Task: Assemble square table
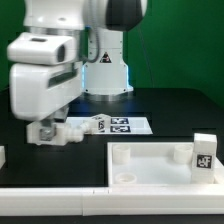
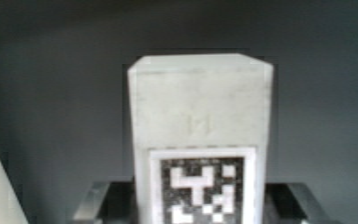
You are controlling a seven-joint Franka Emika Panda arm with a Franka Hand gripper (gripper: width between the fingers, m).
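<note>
Black table (image 1: 170,105), build judged at an early stage.
Panel (image 1: 150,168) flat by the table's near edge, toward the exterior view's right. Upright leg (image 1: 203,152) at the panel's corner on that side, screwed in or only standing: cannot tell. Held leg (image 2: 197,110) pinched in the gripper (image 1: 48,131) near the table's edge on the exterior view's left, clear of the panel. Other legs unseen, probably still to fit.

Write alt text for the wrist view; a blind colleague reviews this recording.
A white table leg with a black-and-white tag on its face is gripped between the gripper's two dark fingers, seen close up against a dark background.
</note>
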